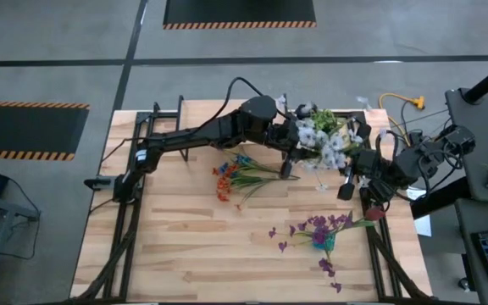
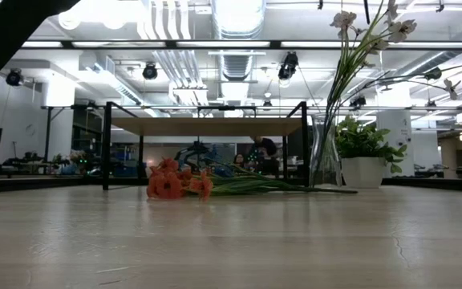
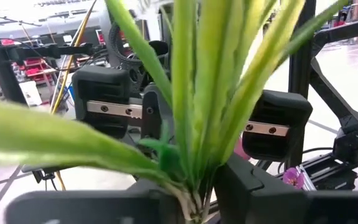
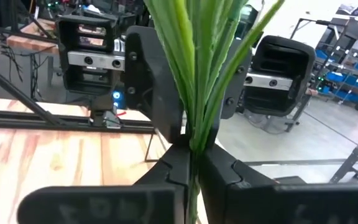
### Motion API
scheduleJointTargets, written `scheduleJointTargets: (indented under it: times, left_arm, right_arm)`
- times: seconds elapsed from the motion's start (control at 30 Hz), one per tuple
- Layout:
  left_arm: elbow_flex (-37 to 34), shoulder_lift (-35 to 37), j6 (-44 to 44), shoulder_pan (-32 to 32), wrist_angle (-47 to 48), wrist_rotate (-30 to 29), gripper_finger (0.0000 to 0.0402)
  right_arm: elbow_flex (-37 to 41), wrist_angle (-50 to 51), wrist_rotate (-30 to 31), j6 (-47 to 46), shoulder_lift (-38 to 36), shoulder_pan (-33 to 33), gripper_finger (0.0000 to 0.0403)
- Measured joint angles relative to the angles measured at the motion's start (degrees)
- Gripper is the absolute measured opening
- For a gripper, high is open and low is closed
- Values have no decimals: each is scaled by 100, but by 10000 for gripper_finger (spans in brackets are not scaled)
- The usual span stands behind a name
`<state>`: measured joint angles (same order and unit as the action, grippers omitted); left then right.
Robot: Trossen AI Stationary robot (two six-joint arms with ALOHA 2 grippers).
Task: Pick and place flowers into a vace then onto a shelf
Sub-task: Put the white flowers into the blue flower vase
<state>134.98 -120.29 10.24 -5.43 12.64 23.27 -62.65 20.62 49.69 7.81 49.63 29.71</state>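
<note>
Behind the light wood desk (image 1: 185,246) the low view looks into a workshop hall with ceiling ducts and lamps; no brand, label or writing can be read anywhere. At the desk's far edge stands the shelf (image 2: 207,126), a pale board on thin black legs, with a clear glass vase (image 2: 325,152) and a small potted plant (image 2: 365,152) beside it. White flowers (image 1: 324,140) rise above the vase, their green stems (image 4: 197,74) running up between both sets of fingers. In its wrist view the right gripper (image 4: 191,171) is clenched on those stems, the fingers pressed together with the stalks pinched between them. The left gripper (image 3: 197,199) faces it from the other side of the bunch; its fingers sit close around the stem bases (image 3: 191,155), only slightly parted. Well apart from both sets of fingers, orange and blue flowers (image 1: 235,178) lie on the desk before the shelf, and purple flowers (image 1: 316,233) lie nearer the front.
</note>
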Motion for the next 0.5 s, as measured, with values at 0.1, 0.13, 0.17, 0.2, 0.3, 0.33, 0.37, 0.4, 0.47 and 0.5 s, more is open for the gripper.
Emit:
scheduleJointTargets:
  times: [0.1, 0.13, 0.17, 0.2, 0.3, 0.33, 0.37, 0.4, 0.47, 0.5]
  left_arm:
    - [0, 10, 16, 0, 2, 33, 83]
    - [0, 29, 25, 0, 5, 35, 96]
    - [0, 60, 74, 0, 18, 35, 109]
    - [-2, 117, 130, -13, 43, 35, 121]
    - [-2, 375, 165, -37, 95, 33, 154]
    - [0, 487, 170, -53, 185, 31, 161]
    - [0, 598, 171, -69, 361, 30, 167]
    - [2, 702, 171, -79, 576, 26, 171]
    - [2, 920, 168, -109, 1140, 9, 175]
    - [2, 1015, 168, -120, 1442, -61, 175]
  right_arm:
    - [0, -4, 1, -15, 4, 0, 11]
    - [-2, -4, 9, -16, 1, 0, 10]
    - [-8, -4, 43, -13, -4, 0, 10]
    - [-21, -1, 109, -10, -9, 0, 10]
    - [-104, 1, 165, 16, -82, 0, 10]
    - [-135, 3, 175, 24, -111, 0, 10]
    - [-167, 1, 174, 28, -131, 0, 10]
    - [-194, 0, 176, 26, -140, 0, 9]
    - [-240, 3, 175, -20, -150, 0, 9]
    - [-258, -11, 145, -85, -149, 4, 9]
